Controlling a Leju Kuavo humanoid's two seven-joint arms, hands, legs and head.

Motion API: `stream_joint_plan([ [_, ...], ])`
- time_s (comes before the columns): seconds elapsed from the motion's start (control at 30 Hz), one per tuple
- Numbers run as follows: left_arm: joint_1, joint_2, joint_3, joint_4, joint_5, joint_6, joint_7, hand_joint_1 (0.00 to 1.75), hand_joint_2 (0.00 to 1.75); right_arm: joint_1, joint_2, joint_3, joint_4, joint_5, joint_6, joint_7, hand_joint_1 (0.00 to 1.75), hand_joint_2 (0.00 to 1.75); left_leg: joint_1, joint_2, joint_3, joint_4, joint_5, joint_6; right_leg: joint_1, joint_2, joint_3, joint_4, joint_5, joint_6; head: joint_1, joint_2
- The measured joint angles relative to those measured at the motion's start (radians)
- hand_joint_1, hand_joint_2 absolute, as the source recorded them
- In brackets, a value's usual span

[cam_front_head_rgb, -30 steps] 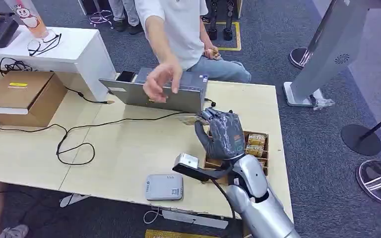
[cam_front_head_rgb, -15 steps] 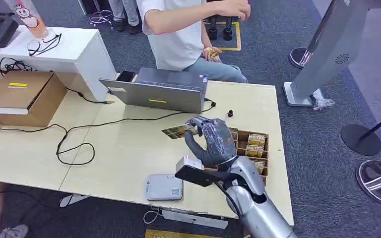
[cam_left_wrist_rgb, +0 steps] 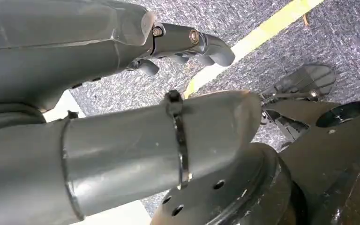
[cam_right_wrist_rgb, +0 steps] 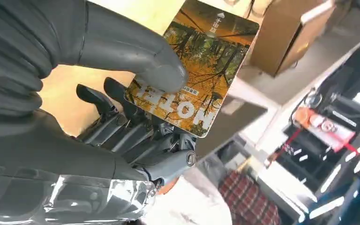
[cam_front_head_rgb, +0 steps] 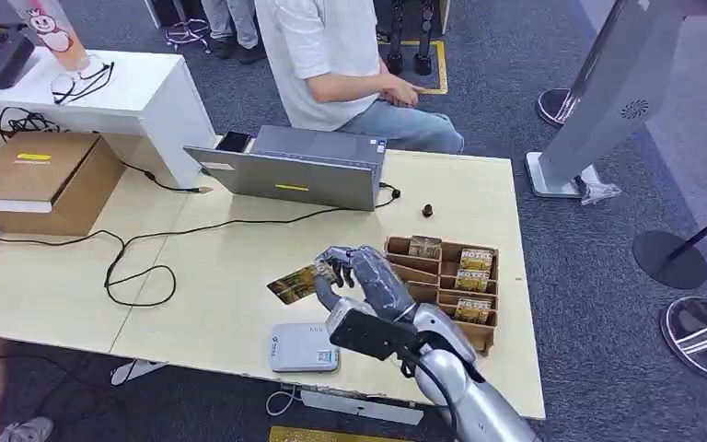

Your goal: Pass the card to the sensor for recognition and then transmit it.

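While the right hand point(cam_front_head_rgb: 365, 276) sits low and right of centre in the head view, its thumb and darker fingers pinch an orange-and-green card point(cam_front_head_rgb: 292, 282) that sticks out toward the frame's left, held above the tabletop. In the right wrist view the thumb point(cam_right_wrist_rgb: 136, 56) presses on the card's printed face point(cam_right_wrist_rgb: 201, 75), with the fingers point(cam_right_wrist_rgb: 136, 126) curled beneath it. Just below the card in the head view lies a grey card reader point(cam_front_head_rgb: 304, 347) near the bottom edge of the light wooden table point(cam_front_head_rgb: 239, 267); card and reader are apart. To the right of the hand stands a brown compartment tray point(cam_front_head_rgb: 446, 276) holding small packets. An open grey laptop point(cam_front_head_rgb: 299, 168) rests at upper centre, and behind it sits a person in a white shirt point(cam_front_head_rgb: 327, 55). The left hand point(cam_left_wrist_rgb: 122, 70) hangs over grey carpet in the left wrist view, fingers loosely bent and holding nothing.
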Motion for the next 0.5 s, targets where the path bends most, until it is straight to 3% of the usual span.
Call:
stream_joint_plan([
  [0.5, -0.004, 0.012, -0.030, 0.034, 0.036, 0.005, 0.000, 0.00, 0.00, 0.005, 0.007, 0.039, 0.085, -0.048, 0.029, 0.026, 1.75, 1.75, 0.000, 0.000, 0.000, 0.000, 0.000, 0.000, 0.000, 0.000, 0.000, 0.000, 0.000, 0.000, 0.000, 0.000],
])
